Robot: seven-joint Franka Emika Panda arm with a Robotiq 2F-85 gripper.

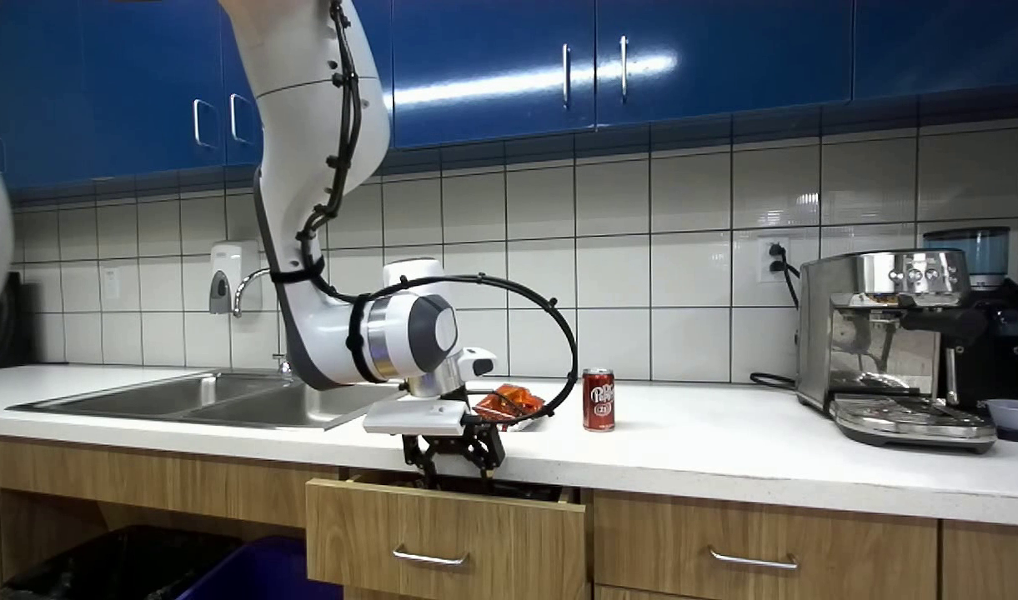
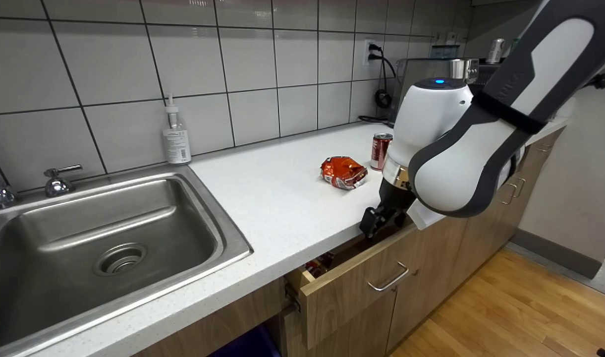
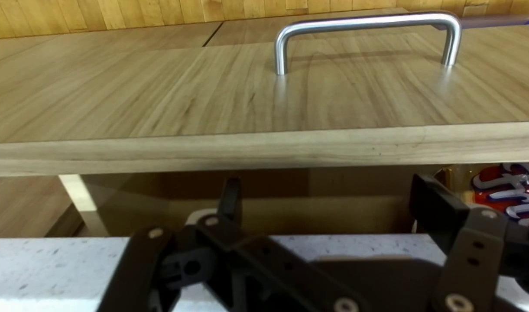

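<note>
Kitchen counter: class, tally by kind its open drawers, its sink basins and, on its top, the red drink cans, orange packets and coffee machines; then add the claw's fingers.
Open drawer: 1
Sink basins: 2
Red drink can: 1
Orange packet: 1
Coffee machine: 1
Claw fingers: 2
Total: 8

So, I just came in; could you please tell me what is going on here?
A robot arm has its open gripper at the opening of a partly open drawer, with nothing between its fingers. Whether they touch the drawer, I cannot tell. A packet with a red label lies inside the drawer. On the counter are a crumpled orange bag and a Dr Pepper can.
</note>
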